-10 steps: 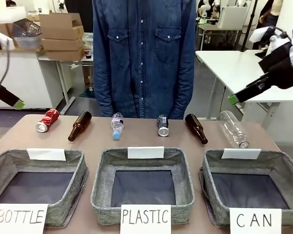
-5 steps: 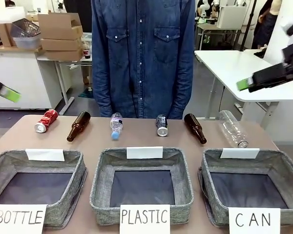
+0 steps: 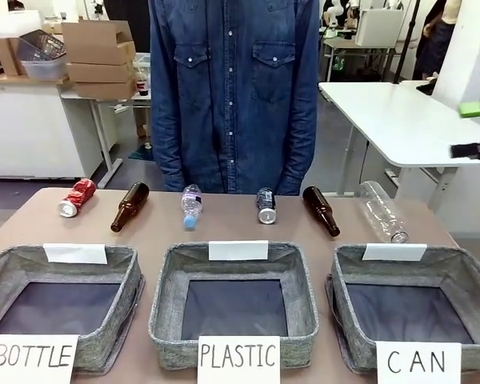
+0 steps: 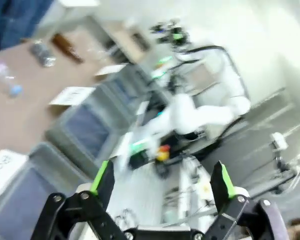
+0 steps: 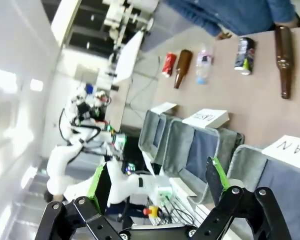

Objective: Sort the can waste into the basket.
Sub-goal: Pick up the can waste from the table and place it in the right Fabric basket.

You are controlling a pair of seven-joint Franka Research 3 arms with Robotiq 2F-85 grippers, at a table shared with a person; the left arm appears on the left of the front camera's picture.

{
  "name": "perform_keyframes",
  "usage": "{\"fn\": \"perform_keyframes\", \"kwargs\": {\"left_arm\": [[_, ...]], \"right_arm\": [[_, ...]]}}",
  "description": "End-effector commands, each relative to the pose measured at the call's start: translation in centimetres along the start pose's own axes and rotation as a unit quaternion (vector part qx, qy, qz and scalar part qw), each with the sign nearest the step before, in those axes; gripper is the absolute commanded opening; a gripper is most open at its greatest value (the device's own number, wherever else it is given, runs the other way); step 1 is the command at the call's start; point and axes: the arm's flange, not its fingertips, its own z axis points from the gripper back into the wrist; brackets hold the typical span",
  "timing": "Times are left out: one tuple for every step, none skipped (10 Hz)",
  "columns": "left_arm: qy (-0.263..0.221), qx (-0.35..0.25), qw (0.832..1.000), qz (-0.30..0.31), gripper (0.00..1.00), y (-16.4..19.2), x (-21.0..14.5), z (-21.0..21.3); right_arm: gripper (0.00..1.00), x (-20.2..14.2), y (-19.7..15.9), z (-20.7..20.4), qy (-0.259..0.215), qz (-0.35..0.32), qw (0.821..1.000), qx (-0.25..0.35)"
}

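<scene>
The left gripper (image 4: 162,180) stands with its jaws spread wide, green pads well apart and nothing between them, and the right gripper (image 5: 157,182) is likewise fully spread and empty, raised off the table's (image 3: 152,236) right side. Both items of waste lie on their sides in the row along the far edge before the person (image 3: 236,96): the dented red can (image 3: 78,198) is at the left end, just beside a brown bottle (image 3: 130,206), and the black can (image 3: 266,206) is near the middle, between a small clear plastic bottle (image 3: 191,206) and a second brown bottle (image 3: 322,210). The basket (image 3: 448,254) signed "CAN" sits at the near right, well apart from both cans, its dark bottom in plain sight.
</scene>
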Motion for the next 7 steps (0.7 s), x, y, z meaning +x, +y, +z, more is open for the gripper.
{"fn": "perform_keyframes", "kwargs": {"left_arm": [[-0.08,-0.099,0.984,0.126,1.0,2.4,0.3,0.3],[-0.111,-0.055,0.984,0.13,1.0,2.6,0.3,0.8],[-0.038,-0.065,0.996,0.043,1.0,1.5,-0.4,0.1],[-0.038,-0.065,0.996,0.043,1.0,1.5,-0.4,0.1],[-0.038,-0.065,0.996,0.043,1.0,1.5,-0.4,0.1],[-0.038,-0.065,0.996,0.043,1.0,1.5,-0.4,0.1],[-0.038,-0.065,0.996,0.043,1.0,1.5,-0.4,0.1]], "right_arm": [[1.0,-1.0,0.6,0.6,-0.047,-0.005,0.998,-0.051],[1.0,0.0,0.0,0.0,0.0,0.0,1.0,0.0],[1.0,0.0,0.0,0.0,0.0,0.0,1.0,0.0],[1.0,0.0,0.0,0.0,0.0,0.0,1.0,0.0],[1.0,0.0,0.0,0.0,0.0,0.0,1.0,0.0],[1.0,0.0,0.0,0.0,0.0,0.0,1.0,0.0],[1.0,0.0,0.0,0.0,0.0,0.0,1.0,0.0]]}}
